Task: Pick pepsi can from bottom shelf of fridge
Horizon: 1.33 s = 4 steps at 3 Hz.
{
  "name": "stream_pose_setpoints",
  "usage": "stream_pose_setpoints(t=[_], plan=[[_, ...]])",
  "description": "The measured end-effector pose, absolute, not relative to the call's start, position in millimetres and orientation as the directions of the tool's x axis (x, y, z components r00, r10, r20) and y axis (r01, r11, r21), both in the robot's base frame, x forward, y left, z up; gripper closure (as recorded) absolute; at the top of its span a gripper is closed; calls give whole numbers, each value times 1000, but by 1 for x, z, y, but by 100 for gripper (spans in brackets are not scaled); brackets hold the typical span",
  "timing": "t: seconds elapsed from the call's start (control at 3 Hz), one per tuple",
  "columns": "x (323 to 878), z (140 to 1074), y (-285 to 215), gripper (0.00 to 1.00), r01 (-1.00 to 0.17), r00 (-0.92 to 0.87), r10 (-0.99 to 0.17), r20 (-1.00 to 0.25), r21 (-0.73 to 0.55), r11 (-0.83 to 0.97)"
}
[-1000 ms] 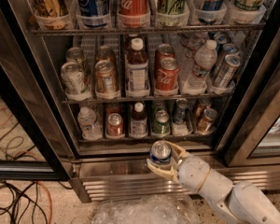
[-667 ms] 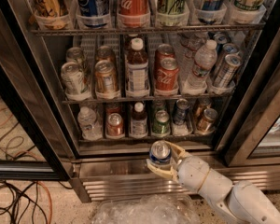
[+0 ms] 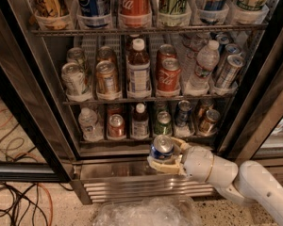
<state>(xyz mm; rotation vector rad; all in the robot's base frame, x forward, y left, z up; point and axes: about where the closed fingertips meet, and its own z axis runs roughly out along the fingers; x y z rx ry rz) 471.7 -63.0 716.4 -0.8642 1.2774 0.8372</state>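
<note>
Gripper [image 3: 164, 160] clenched around pepsi can [image 3: 161, 146], held just forward of and below the bottom shelf [image 3: 132, 140]; hold can upright and withdraw straight back, clear of fridge [image 3: 122, 188] sill

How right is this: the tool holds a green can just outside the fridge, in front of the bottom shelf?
Wrong in one thing: the camera view shows the tool holding the dark-blue pepsi can, not a green one. The rest stands: it is just outside the fridge, in front of the bottom shelf.

Dim bottom shelf [image 3: 96, 140]; brighter jaws, can [image 3: 161, 148] below
</note>
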Motion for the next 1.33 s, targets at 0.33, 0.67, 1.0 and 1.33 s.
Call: stream_pose_setpoints(t=[0.33, 0.67, 1.0, 1.33], plan=[[453, 745, -57, 100, -953, 77, 90, -993, -46, 301], [416, 769, -54, 100, -988, 58, 101, -993, -43, 151], [376, 792, -52, 100, -998, 48, 119, -992, -43, 38], [371, 792, -52, 100, -999, 48, 121, -992, -46, 18]])
